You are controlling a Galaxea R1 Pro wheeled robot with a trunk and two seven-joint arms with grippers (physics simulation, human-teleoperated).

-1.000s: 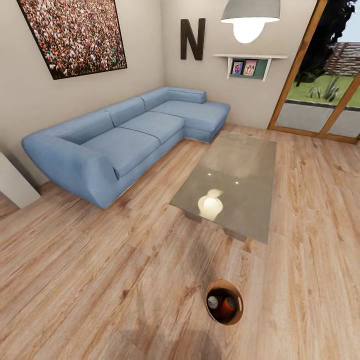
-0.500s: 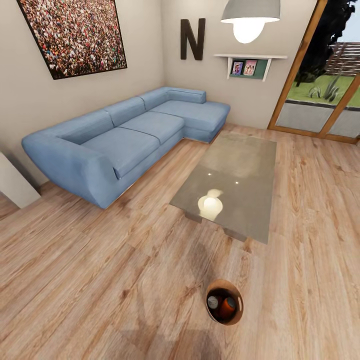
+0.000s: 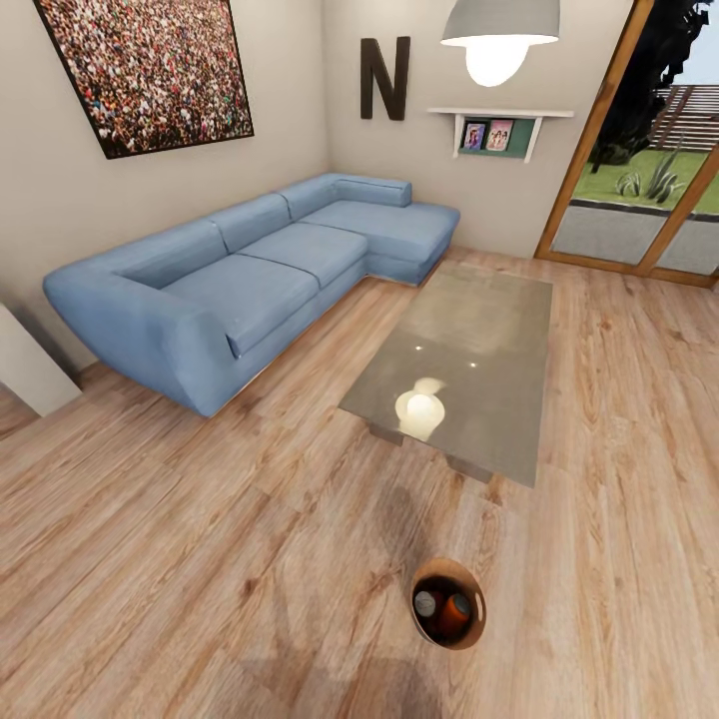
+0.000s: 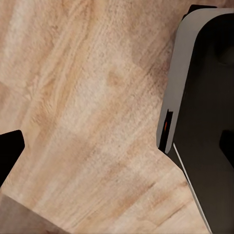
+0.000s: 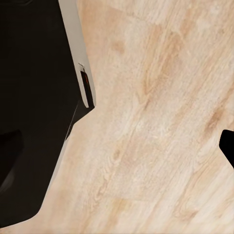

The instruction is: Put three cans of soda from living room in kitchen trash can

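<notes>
Head view: we see the trash can (image 3: 448, 603) on the wooden floor (image 3: 200, 559), short of the glass table (image 3: 461, 369), cans (image 3: 446, 611) inside.
Left wrist: floor below us; gripper state unclear.
Right wrist: likewise unclear.

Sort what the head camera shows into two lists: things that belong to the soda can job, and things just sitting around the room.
Job things:
- tash can on the wooden floor
- cans of soda inside it: a grey top and an orange one show; a third can't be made out

Just lying about:
- blue corner sofa
- glass table
- letter N
- crowd picture
- ceiling lamp
- wall shelf
</notes>
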